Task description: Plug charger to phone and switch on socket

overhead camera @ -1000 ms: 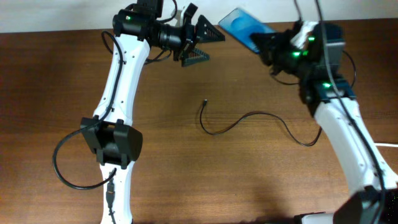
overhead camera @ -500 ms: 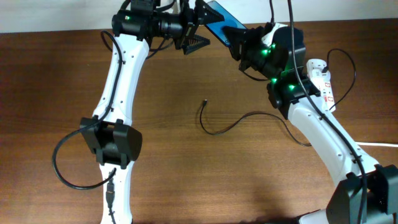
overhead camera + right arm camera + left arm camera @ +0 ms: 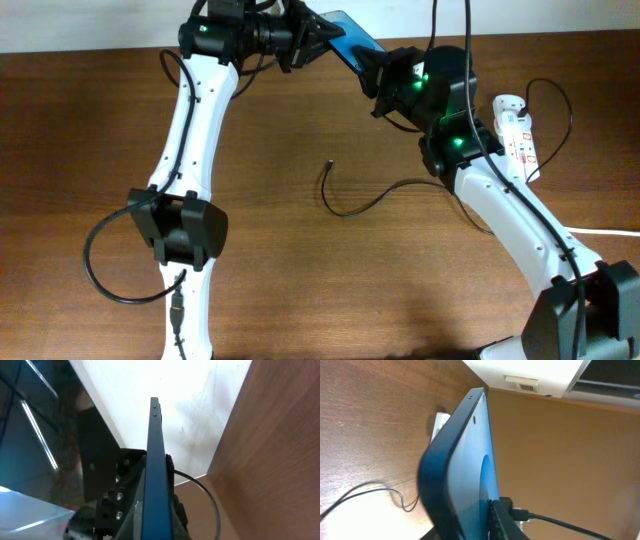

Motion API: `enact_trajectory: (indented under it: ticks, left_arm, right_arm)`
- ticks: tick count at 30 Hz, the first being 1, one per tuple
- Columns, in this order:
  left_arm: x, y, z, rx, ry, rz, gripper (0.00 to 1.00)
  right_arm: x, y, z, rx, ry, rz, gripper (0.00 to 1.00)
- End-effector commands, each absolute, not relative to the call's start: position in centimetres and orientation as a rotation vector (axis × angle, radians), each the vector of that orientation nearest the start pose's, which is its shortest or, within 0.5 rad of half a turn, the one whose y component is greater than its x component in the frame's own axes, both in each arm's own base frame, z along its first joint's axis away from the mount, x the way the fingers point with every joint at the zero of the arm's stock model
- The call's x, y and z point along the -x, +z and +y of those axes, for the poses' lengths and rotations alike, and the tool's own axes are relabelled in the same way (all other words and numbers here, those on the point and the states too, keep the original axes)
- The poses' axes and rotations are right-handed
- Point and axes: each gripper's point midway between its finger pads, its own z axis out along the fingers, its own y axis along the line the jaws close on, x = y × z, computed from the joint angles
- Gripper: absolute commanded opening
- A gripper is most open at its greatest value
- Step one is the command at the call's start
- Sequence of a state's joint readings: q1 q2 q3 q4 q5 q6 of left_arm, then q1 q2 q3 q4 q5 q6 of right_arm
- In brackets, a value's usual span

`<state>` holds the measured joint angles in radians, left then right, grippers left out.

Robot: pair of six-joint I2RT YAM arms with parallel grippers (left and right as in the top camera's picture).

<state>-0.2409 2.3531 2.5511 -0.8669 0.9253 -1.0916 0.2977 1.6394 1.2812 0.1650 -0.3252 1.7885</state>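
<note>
A brown wooden table [image 3: 300,280] is backed by a white wall. At its far edge the right gripper [image 3: 374,70] is clamped on the right end of the phone [image 3: 348,38], which is held aloft. The phone's left end is met by the left gripper [image 3: 308,38]; whether that gripper is closed cannot be told. The charger [image 3: 400,190] is laid at mid-table, and the socket [image 3: 515,130] at the right.

dk brown wood-grain table [image 3: 300,270]; white wall [image 3: 80,22] along far edge; even light, soft shadows.

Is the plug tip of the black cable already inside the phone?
No, the charger's plug tip lies free on the table, apart from the phone.
</note>
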Motion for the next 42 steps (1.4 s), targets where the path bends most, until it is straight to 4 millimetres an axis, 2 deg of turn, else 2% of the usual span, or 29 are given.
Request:
enact_trajectory:
  ticks: [1, 7, 10, 17, 21, 23, 24, 25, 28, 31, 32, 34, 37, 40, 42]
  left_arm:
    - [-52.4, 31.0, -27.5, 0.419, -1.685, 2.430, 0.11]
    - [-52.3, 31.0, -27.7, 0.414, -1.687, 2.432, 0.07]
    - [-52.3, 31.0, -27.7, 0.414, -1.687, 2.432, 0.00]
    - [-52.5, 31.3, -27.6, 0.326, -1.667, 2.402, 0.00]
    - [-52.9, 31.8, -27.6, 0.283, -1.660, 2.368, 0.00]
    - [-53.2, 31.8, -27.2, 0.260, -1.640, 2.356, 0.00]
    - [-53.4, 31.8, -26.9, 0.229, -1.622, 2.347, 0.00]
    - [-53.5, 31.6, -26.4, 0.211, -1.605, 2.344, 0.00]
    - [-53.9, 31.0, -24.0, 0.158, -1.548, 2.338, 0.00]
    - [-54.0, 29.2, -20.2, 0.085, -1.433, 2.370, 0.00]
    - [-53.8, 28.7, -19.3, 0.045, -1.400, 2.377, 0.00]
    - [-52.8, 27.2, -16.8, -0.026, -1.331, 2.423, 0.00]
    - [-51.2, 25.9, -14.7, -0.062, -1.306, 2.485, 0.00]
    - [-48.8, 26.4, -13.8, -0.183, -1.424, 2.461, 0.00]
    - [-47.5, 26.9, -13.2, -0.207, -1.496, 2.442, 0.00]
  right_arm:
    - [-47.7, 29.6, 22.5, -1.256, 1.717, 1.789, 0.04]
    - [-47.5, 29.8, 23.0, -1.265, 1.746, 1.793, 0.04]
    - [-47.3, 29.8, 23.3, -1.262, 1.749, 1.798, 0.05]
    - [-47.3, 29.7, 23.3, -1.262, 1.748, 1.799, 0.19]
    - [-47.3, 29.6, 23.3, -1.268, 1.742, 1.805, 0.44]
    - [-47.4, 29.5, 23.1, -1.253, 1.731, 1.807, 0.59]
    - [-47.5, 29.4, 22.9, -1.236, 1.712, 1.814, 0.70]
    - [-47.6, 29.4, 22.5, -1.195, 1.685, 1.822, 0.77]
    - [-48.3, 29.3, 20.5, -0.927, 1.543, 1.881, 1.00]
    - [-48.0, 28.7, 18.5, -0.609, 1.417, 1.976, 0.99]
    - [-47.9, 28.0, 17.7, -0.523, 1.361, 2.008, 0.99]
    - [-47.6, 25.8, 16.0, -0.523, 1.273, 2.092, 0.98]
    - [-46.2, 22.4, 14.7, -0.459, 1.131, 2.238, 0.99]
    - [-44.5, 19.0, 14.0, -0.434, 0.971, 2.381, 0.99]
    - [-43.6, 17.4, 15.0, -0.411, 0.945, 2.449, 0.95]
